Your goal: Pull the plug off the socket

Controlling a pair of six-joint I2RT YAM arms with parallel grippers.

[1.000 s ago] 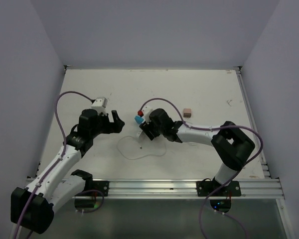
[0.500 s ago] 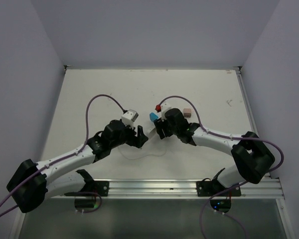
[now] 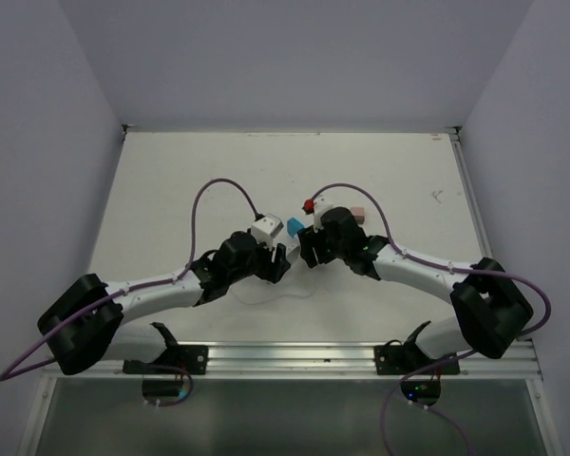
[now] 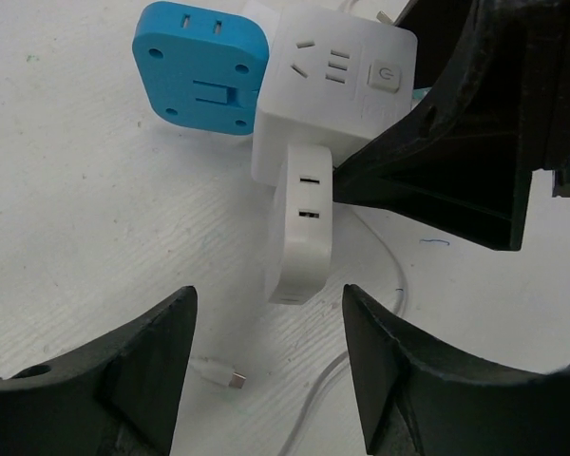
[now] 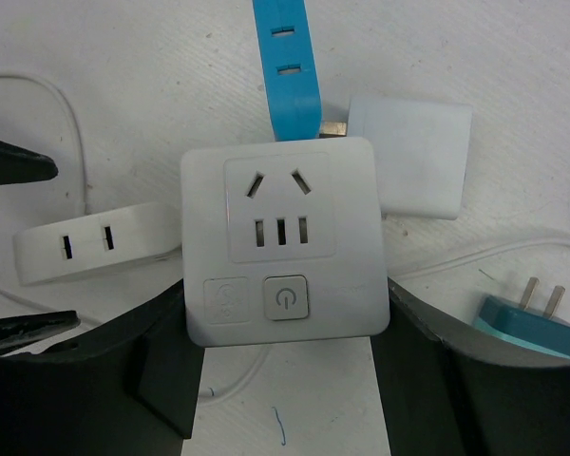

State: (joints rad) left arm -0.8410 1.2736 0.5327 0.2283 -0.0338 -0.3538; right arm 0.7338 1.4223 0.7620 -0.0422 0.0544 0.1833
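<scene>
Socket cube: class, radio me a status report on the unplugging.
Right gripper shut on socket cube. Left gripper open, straddling white plug, not yet gripping. Plug seated in cube. Blue adapter on adjacent face, not blocking.

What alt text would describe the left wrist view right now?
A white plug sticks out of a white cube socket toward the camera, between the fingers of the open left gripper, which do not touch it. The right gripper clamps the cube at the picture's right; a blue adapter sits against its opposite side, and a thin white cable trails below.
</scene>
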